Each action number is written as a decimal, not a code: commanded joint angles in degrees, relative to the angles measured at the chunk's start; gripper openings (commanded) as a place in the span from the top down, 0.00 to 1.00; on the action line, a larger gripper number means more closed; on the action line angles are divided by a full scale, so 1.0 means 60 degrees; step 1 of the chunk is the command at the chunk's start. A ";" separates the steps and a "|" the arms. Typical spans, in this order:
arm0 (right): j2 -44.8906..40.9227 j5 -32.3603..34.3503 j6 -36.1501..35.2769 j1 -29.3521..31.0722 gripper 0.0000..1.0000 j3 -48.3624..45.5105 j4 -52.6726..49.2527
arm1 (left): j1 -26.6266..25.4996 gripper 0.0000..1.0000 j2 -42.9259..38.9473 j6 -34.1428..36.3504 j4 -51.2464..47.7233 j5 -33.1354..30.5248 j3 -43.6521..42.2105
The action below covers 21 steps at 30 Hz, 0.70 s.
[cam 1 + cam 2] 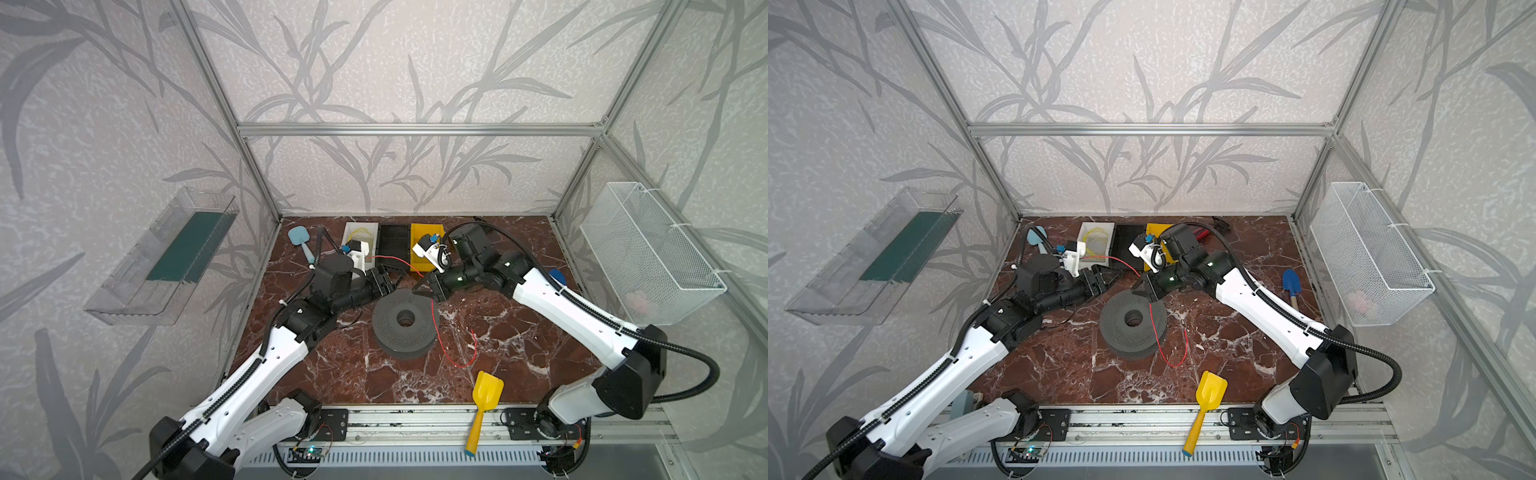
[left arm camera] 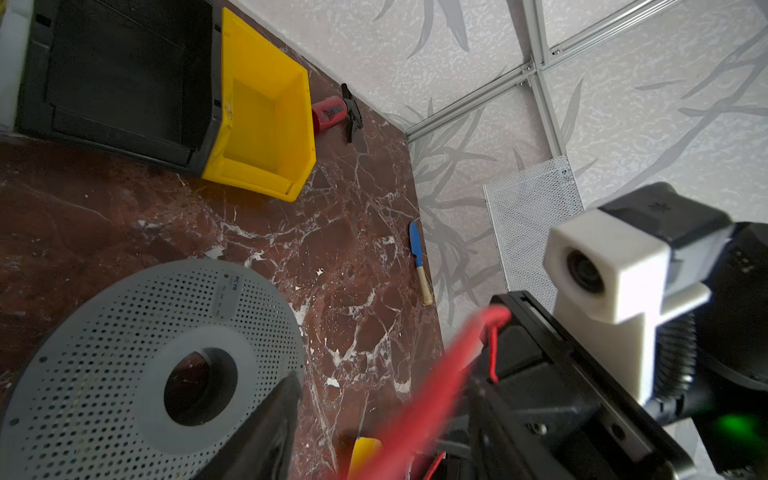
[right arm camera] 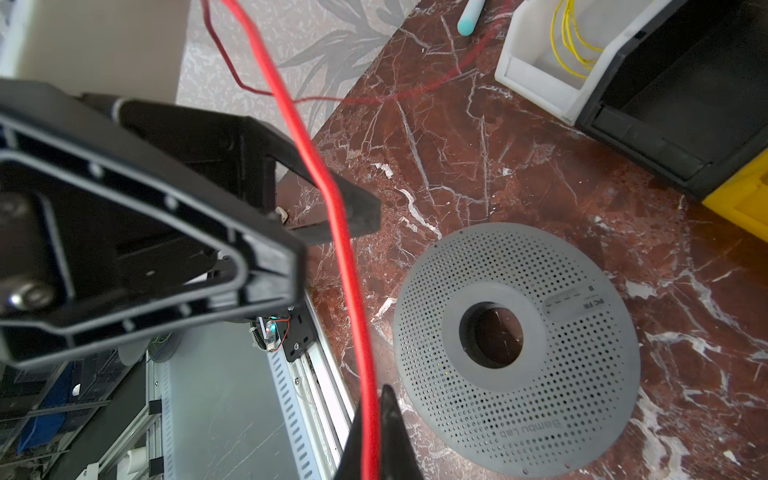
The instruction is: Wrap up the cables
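The grey perforated spool [image 1: 402, 323] lies flat on the marble worktop [image 1: 332, 374], and everything else is placed from it. Just above its back-right rim, the right tool [image 1: 419, 289] is clamped tight on the red cable [image 3: 349, 266]. The right wrist view shows the wire running straight in between the closed tips. From that grip one stretch drops past the spool's right rim and ends in a loose loop hanging in the air to the front right of the spool. The other stretch runs away behind the spool toward the left arm's wrist. The left tool [image 1: 385, 281] hovers just behind the spool's back-left rim with its jaws standing apart, not closed on the wire. The red wire passes close by one of its fingers, though I cannot tell whether it touches. The yellow cable [image 3: 575, 39] lies in loose loops inside a white bin [image 3: 536, 83] well behind the spool, to its back left, beside a black bin [image 1: 392, 243].
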 commanded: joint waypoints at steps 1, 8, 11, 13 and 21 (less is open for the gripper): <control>0.0039 -0.0062 0.0127 0.0202 1.00 0.0329 0.0121 | -0.0260 0.34 0.0201 0.0249 0.0680 -0.0826 0.0397; 0.0178 -0.0215 0.0227 0.0344 1.00 0.0364 0.0256 | -0.0278 0.39 0.0964 0.0437 0.2058 -0.0945 0.0421; 0.0271 -0.0037 0.0209 0.0346 1.00 0.0543 0.0023 | -0.0286 0.46 0.1101 0.0395 0.2515 -0.0699 0.0421; 0.0294 0.0345 0.0158 0.0310 1.00 0.0632 -0.0212 | -0.0296 0.46 0.1109 0.0408 0.2433 -0.0508 0.0429; 0.0582 0.0388 0.0208 -0.0152 1.00 0.0868 -0.0330 | -0.0300 0.23 0.0277 0.0413 0.2193 -0.0328 -0.0417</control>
